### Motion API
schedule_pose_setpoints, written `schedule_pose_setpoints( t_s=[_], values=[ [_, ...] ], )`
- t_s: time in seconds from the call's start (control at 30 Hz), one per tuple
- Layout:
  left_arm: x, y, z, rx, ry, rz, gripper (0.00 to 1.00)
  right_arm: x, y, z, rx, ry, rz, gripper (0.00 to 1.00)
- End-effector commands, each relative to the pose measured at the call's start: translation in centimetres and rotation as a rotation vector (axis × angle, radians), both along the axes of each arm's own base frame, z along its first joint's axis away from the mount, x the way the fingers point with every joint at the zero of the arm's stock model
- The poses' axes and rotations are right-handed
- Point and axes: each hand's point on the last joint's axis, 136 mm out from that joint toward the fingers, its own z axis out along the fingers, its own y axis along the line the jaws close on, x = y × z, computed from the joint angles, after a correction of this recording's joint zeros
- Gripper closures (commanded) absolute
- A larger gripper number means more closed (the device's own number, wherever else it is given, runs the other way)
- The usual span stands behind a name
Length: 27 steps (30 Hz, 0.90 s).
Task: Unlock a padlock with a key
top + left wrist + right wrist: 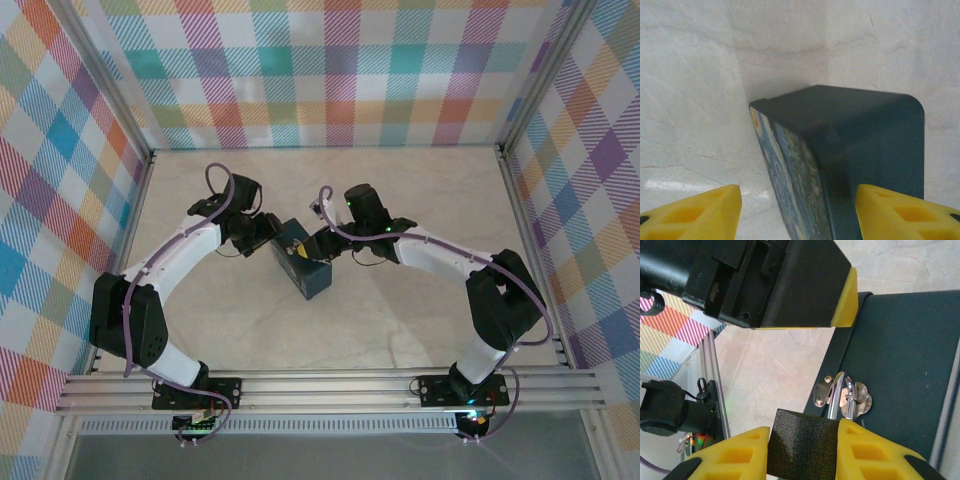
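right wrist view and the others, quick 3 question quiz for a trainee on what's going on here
1. True or false: the right end effector is closed on the padlock.
2. The padlock's shackle is hooked at: A) a metal hasp; B) a chain; C) a drawer handle.
3. Fill in: the fingers of the left end effector sit either side of the ____.

Key: 1 true; 2 A; 3 tin.
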Motion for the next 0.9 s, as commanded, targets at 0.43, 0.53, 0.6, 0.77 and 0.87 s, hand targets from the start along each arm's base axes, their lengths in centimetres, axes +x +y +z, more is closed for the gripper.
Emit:
schedule_pose_setpoints(
  t_s=[0.43,0.53,0.6,0.77,0.87],
  values=[
    [2.0,0.9,1.0,-0.064,-0.006,0.046,0.38,3.6,1.1,-0.5,0.054,-0.053,-0.108,0.81],
    [1.7,1.4,1.2,-0.053,-0.011,0.053,0.38,4.4,1.1,0.2,0.073,-0.083,-0.141,0.81],
    [1.5,1.9,1.4,-0.040,-0.014,0.062,0.38,4.6,0.7,1.1,0.081,-0.100,-0.157,0.81],
    [1.1,3.5,1.9,0.013,-0.030,0.086,0.38,5.1,-1.9,3.7,0.096,-0.140,-0.243,0.79],
    [0.9,4.0,2.0,0.025,-0.031,0.094,0.38,5.2,-4.6,3.5,0.038,-0.156,-0.309,0.77]
  ],
)
